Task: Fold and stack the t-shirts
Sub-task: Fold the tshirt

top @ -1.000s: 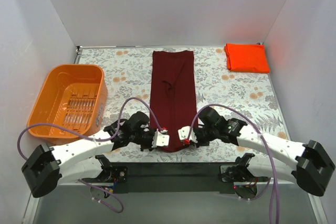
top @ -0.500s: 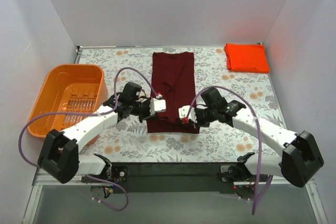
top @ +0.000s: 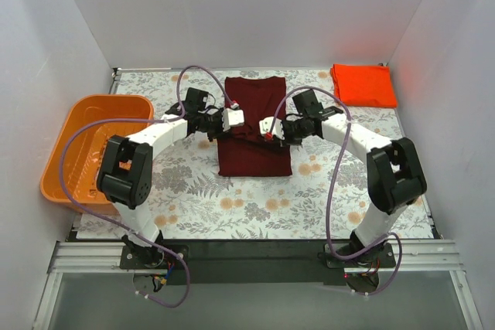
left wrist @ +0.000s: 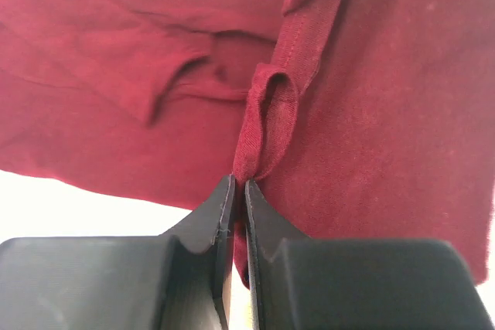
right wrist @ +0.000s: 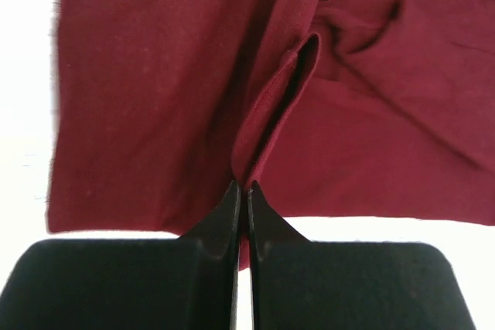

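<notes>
The dark maroon t-shirt (top: 254, 152) lies in the middle of the table, its near end doubled over towards the back. My left gripper (top: 236, 119) is shut on a pinch of its cloth (left wrist: 267, 113) at the left of the lifted edge. My right gripper (top: 267, 127) is shut on the cloth (right wrist: 278, 106) at the right of that edge. Both hold the edge a little above the shirt. The orange-red t-shirt (top: 363, 85) lies as a folded rectangle at the back right corner.
An orange plastic basket (top: 97, 144) stands at the left edge of the table. White walls close in the back and both sides. The flower-patterned tablecloth (top: 232, 206) is bare in front of the maroon shirt.
Both grippers have carried the maroon shirt's near end from the front edge towards the back, folding the shirt over itself to about two-thirds of its length.
</notes>
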Controlling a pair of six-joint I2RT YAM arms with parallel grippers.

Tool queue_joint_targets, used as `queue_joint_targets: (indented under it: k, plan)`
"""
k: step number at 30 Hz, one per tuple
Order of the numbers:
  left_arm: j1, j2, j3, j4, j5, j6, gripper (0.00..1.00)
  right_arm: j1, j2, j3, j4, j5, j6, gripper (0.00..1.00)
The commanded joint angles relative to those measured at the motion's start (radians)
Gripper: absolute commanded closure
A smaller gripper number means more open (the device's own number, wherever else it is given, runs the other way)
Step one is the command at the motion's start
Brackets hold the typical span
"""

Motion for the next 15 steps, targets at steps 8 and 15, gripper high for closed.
queue_joint_targets:
  k: [8, 15]
  plan:
    - [0.045, 0.183, 0.195, 0.065, 0.006, 0.075, 1.00, -0.066, 0.221, 0.243, 0.006, -0.027, -0.087, 0.99]
    - [0.045, 0.246, 0.243, 0.074, -0.014, 0.073, 0.97, -0.071, 0.261, 0.253, 0.053, 0.007, -0.049, 0.82]
